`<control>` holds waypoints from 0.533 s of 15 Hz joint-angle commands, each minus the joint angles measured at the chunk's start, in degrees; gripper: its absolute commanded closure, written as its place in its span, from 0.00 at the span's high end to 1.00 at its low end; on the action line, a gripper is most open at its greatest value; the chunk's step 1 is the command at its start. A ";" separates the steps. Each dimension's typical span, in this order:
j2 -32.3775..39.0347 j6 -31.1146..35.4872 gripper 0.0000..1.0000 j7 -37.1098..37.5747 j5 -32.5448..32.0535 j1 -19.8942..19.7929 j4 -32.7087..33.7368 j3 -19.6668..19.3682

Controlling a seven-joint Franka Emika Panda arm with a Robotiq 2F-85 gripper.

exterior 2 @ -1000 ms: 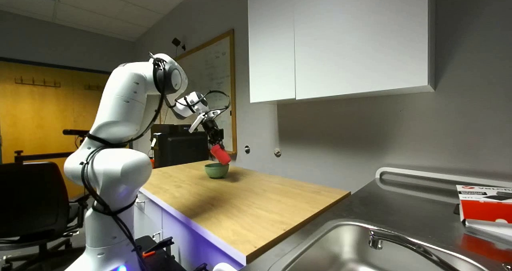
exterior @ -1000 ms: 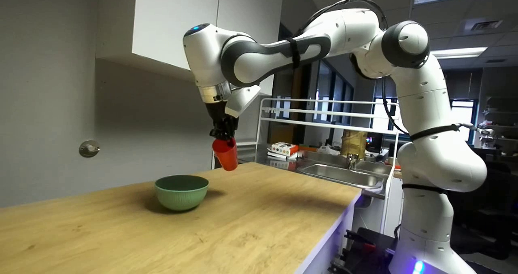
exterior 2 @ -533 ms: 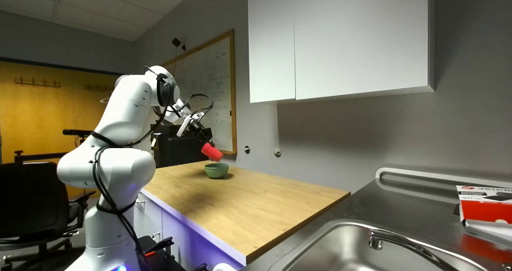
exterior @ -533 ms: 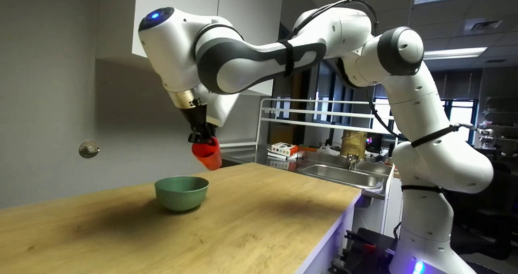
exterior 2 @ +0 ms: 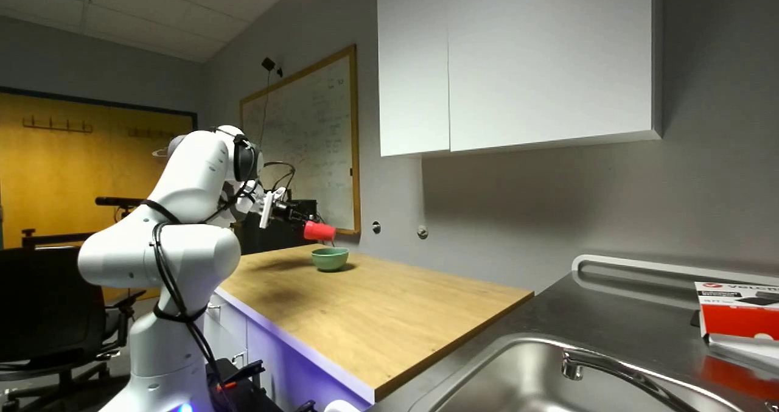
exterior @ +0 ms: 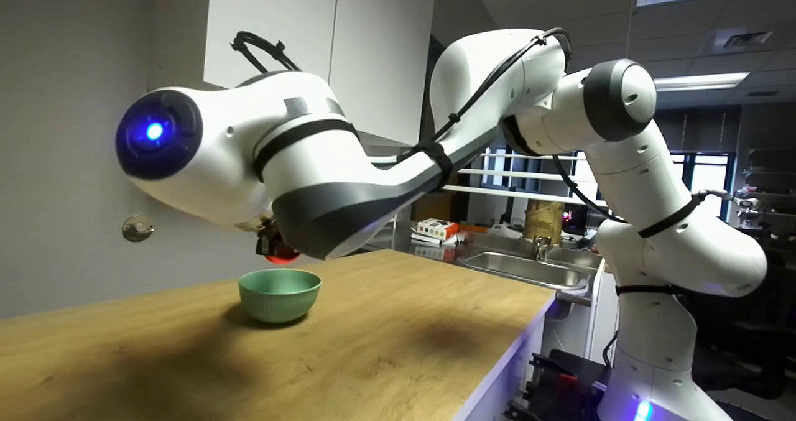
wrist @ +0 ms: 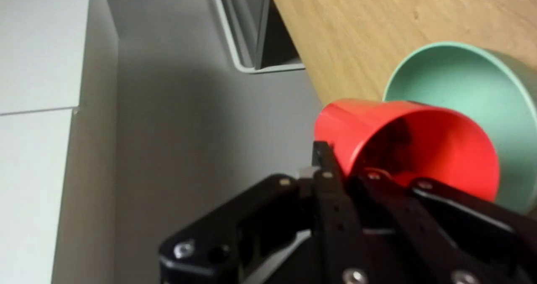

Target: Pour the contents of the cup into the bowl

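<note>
In an exterior view, cam looks across worktop (exterior: 398, 340) toward sink (exterior: 522, 269), arm (exterior: 472, 66) near. In an exterior view, sink in fgd., cam angled toward whiteboard (exterior 2: 307, 141), bowl (exterior 2: 330, 262) well off. Wrist cam: close-up past end effector (wrist: 348, 173) & cup (wrist: 436, 145) into bowl. Both exterior views share worktop, arm, bowl.

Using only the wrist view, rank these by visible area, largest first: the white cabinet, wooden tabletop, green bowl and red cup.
1. White cabinet
2. Wooden tabletop
Below these, not ranked: green bowl and red cup. They look close in size, and the cup is nearer the camera, hiding part of the bowl.
</note>
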 commanded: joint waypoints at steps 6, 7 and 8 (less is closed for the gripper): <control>2.11 -0.61 0.02 -1.05 -17.35 0.38 0.34 -2.93; 1.86 -0.67 0.02 -0.76 -18.29 -0.13 -0.25 -3.03; 1.57 -0.77 0.02 -0.48 -18.91 -0.78 -0.90 -3.13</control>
